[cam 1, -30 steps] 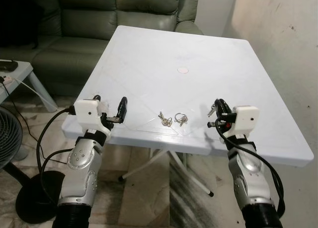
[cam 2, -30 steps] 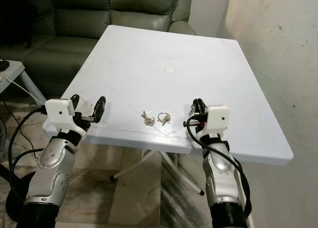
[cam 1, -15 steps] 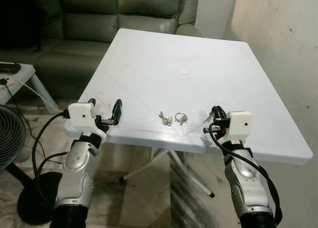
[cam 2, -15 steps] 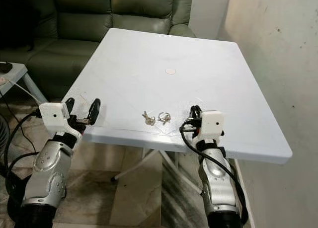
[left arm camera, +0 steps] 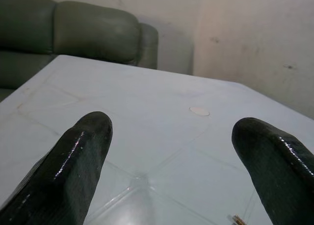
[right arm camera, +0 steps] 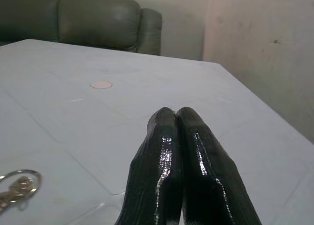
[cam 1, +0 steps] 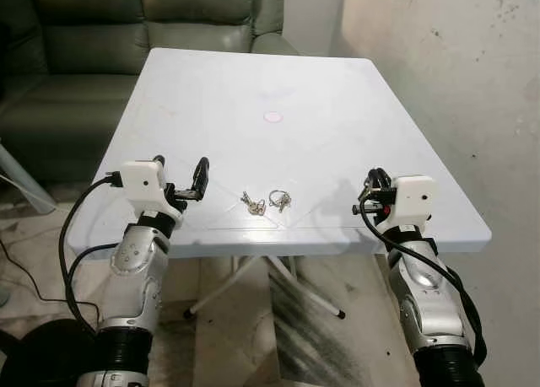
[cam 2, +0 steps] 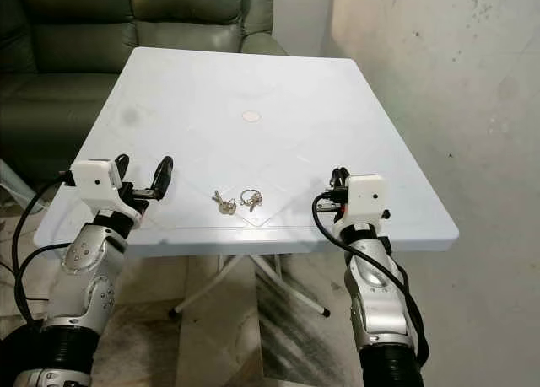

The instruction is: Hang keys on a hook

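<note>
No readable text, label or number anywhere.

- 2 key bunches: left bunch (cam 1: 253, 205), right bunch (cam 1: 281, 200)
- 1 desk (cam 1: 253, 83)
- 1 sofa (cam 1: 101, 33)
- 2 hands: left hand (cam 1: 180, 178), right hand (cam 1: 372, 187)

1. Evenly lit from above; white table (cam 1: 337, 109) bright, without hard glare.
2. Soft shadow on the floor (cam 1: 295, 319) beneath the tabletop's near edge.
3. Head views sharp throughout.
4. Wrist views softer: glossy highlights on black fingers (right arm camera: 169, 166), sofa (left arm camera: 73, 34) behind blurred.
</note>
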{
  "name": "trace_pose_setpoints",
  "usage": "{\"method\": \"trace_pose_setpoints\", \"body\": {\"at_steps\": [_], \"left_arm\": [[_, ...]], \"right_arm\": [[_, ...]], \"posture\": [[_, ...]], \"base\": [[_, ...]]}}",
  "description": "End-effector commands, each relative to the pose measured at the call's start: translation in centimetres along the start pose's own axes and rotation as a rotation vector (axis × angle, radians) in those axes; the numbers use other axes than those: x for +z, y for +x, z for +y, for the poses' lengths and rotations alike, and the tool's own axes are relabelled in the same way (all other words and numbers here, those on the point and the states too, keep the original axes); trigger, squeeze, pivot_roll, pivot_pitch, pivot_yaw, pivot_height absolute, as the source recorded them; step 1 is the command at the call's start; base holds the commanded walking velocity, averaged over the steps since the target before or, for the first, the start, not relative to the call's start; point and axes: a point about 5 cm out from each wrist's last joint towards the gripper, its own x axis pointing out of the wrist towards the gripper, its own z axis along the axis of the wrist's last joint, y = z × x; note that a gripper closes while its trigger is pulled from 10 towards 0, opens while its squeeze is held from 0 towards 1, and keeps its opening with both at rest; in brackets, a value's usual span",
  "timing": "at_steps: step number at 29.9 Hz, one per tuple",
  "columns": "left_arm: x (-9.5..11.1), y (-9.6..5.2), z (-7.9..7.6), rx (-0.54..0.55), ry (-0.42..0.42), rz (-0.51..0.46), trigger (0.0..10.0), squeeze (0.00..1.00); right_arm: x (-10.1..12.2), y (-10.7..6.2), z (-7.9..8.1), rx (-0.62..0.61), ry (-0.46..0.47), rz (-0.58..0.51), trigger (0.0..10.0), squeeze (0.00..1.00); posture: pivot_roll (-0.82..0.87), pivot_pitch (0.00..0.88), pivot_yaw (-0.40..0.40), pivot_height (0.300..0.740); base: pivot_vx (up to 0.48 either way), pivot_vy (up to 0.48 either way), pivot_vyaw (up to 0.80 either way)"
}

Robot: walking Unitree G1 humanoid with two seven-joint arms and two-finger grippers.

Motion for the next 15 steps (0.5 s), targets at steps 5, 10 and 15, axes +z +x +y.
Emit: {"method": "trace_pose_setpoints", "body": {"at_steps": [5,10,15], "left_arm": [[0.33,0.37,-0.06,0.004,0.018,-0.016,10.0,0.00],[0.43,0.49,-0.07,-0.008,0.021,-0.010,10.0,0.00],[0.39,0.40,0.21,-0.001,0.026,-0.007,10.0,0.00]], "right_arm": [[-0.16,0.10,0.96,0.026,0.009,0.013,10.0,0.00],[-0.27,-0.06,0.78,0.028,0.003,0.018,10.0,0.00],[-0.24,-0.14,0.44,0.009,-0.003,0.020,10.0,0.00]], "posture": [[0.00,0.000,-0.028,0.740],[0.00,0.000,-0.027,0.740],[0.00,0.000,-0.027,0.740]], "base": [[0.000,0.000,-0.76],[0.000,0.000,-0.76],[0.000,0.000,-0.75]]}}
